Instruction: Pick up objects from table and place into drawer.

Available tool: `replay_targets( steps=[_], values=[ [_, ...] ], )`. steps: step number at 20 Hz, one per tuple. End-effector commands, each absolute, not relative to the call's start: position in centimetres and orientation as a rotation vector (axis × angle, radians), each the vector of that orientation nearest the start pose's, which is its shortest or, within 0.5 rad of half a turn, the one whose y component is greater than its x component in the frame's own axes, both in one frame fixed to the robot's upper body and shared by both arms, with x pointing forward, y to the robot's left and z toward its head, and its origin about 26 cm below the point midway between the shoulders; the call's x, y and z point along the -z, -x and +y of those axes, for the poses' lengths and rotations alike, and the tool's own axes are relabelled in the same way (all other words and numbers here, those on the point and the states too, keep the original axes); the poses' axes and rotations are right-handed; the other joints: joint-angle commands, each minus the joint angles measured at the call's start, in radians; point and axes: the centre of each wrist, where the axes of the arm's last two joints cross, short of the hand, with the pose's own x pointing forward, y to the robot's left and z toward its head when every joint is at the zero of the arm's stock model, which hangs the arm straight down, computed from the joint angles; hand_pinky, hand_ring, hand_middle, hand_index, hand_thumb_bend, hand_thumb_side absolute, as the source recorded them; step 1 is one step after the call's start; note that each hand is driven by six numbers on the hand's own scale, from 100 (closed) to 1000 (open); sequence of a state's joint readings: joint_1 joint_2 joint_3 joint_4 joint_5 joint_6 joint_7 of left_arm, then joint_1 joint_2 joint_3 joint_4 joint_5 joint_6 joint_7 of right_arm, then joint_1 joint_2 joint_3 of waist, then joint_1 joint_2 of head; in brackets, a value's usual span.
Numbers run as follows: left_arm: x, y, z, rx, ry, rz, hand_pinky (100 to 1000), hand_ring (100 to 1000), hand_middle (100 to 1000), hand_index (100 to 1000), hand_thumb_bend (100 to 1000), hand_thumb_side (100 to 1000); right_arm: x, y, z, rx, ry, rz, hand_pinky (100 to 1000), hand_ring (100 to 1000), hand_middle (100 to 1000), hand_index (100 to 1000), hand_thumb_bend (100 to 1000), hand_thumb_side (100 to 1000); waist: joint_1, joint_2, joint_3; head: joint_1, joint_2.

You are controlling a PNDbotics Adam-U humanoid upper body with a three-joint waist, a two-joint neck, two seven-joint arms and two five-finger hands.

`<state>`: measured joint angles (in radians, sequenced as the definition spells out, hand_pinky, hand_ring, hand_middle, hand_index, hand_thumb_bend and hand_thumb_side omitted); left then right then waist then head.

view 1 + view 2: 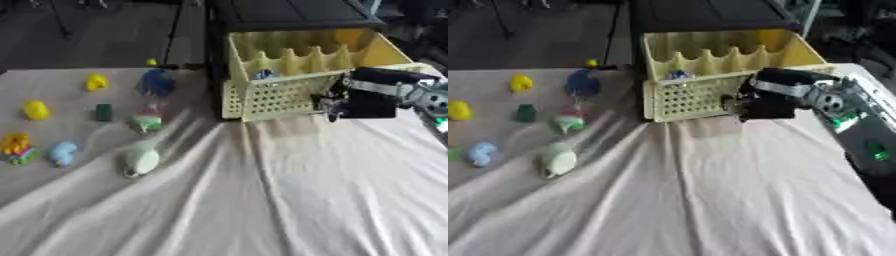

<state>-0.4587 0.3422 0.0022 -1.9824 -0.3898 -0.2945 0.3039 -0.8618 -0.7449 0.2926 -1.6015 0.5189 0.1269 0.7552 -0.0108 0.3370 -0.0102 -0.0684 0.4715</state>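
at the front wall of the yellow drawer [710, 95] we see our right hand [767, 102]; we cannot tell how far its fingers are open. toys lie well apart on the worktop [262, 200]: a blue toy [156, 82], a pale oval toy [140, 160], a green block [104, 112].

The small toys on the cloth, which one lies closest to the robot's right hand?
The pale green-white rounded toy, lowest on the white cloth. It lies apart from the rest, closer to the right hand at the perforated yellow plastic drawer.
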Motion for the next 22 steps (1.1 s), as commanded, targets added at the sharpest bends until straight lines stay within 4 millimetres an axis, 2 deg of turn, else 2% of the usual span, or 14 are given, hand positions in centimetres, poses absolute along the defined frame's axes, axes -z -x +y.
replay_targets(
  steps=[1,12,22],
  values=[
    [-25.2,-31.0,24.5,-0.387,0.743,3.275,657,837,822,896,105,1000,-31.2,-37.3,-24.4,-1.723,0.715,-1.396,219,497,748,888,100,1000,0.0,-0.011,0.003,-0.001,-0.007],
    [-25.3,-31.0,24.3,-0.386,0.728,3.278,656,836,821,896,103,1000,-31.6,-36.6,-24.0,-1.753,0.747,-1.356,219,506,771,903,100,1000,-0.005,-0.013,0.002,-0.003,-0.01],
    [-25.2,-31.0,24.2,-0.393,0.717,3.284,654,835,820,895,100,1000,-31.8,-37.8,-24.7,-1.678,0.837,-1.353,219,512,783,913,100,1000,-0.007,-0.015,0.009,-0.015,-0.016]
  ],
)
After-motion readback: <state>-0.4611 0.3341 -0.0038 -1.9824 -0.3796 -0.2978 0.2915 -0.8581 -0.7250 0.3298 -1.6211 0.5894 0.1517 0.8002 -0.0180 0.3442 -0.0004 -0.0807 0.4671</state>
